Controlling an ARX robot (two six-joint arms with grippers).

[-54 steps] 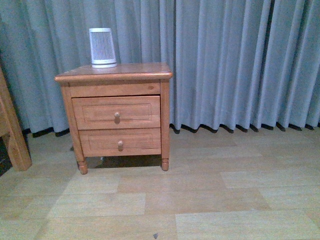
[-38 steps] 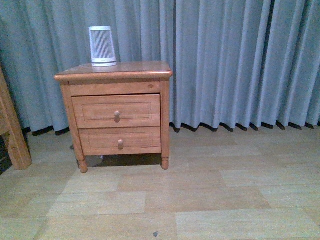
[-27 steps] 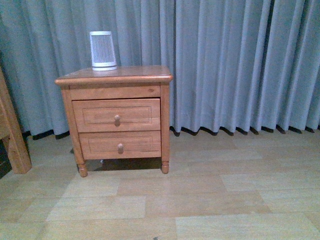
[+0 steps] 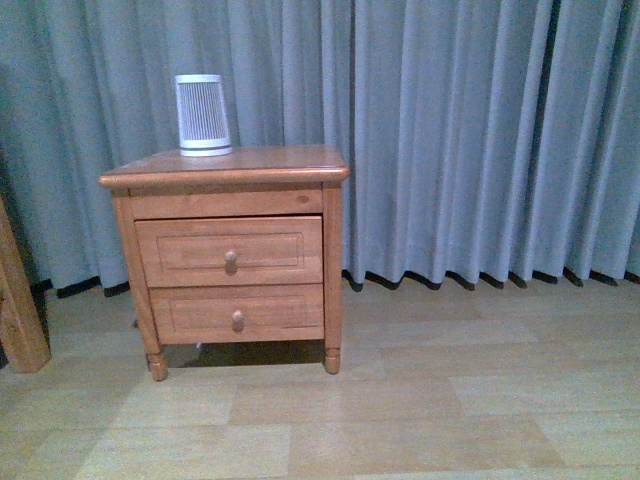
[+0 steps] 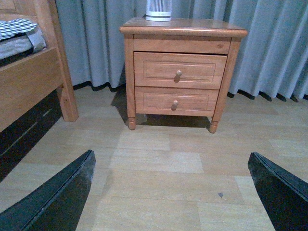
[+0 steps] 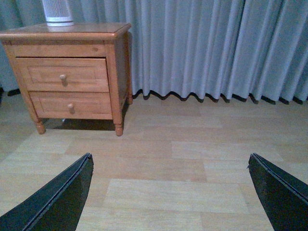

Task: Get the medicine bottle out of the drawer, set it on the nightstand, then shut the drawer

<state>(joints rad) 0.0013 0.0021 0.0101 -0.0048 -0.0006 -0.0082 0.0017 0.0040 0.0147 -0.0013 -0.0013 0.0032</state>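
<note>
Top drawer point(image 4: 180, 250) is shut; medicine bottle not visible, presumably inside. Left gripper point(image 5: 171, 192) and right gripper point(image 6: 169, 192) both gape wide, empty, well short of the nightstand point(image 4: 270, 160). Approach square to its front edge, pinch knob point(image 4: 231, 258) centred, pull straight.

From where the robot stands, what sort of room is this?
Most likely a bedroom: a two-drawer wooden nightstand stands in front of floor-length grey-blue curtains, and the left wrist view shows a wooden bed frame with checked bedding beside it.
</note>
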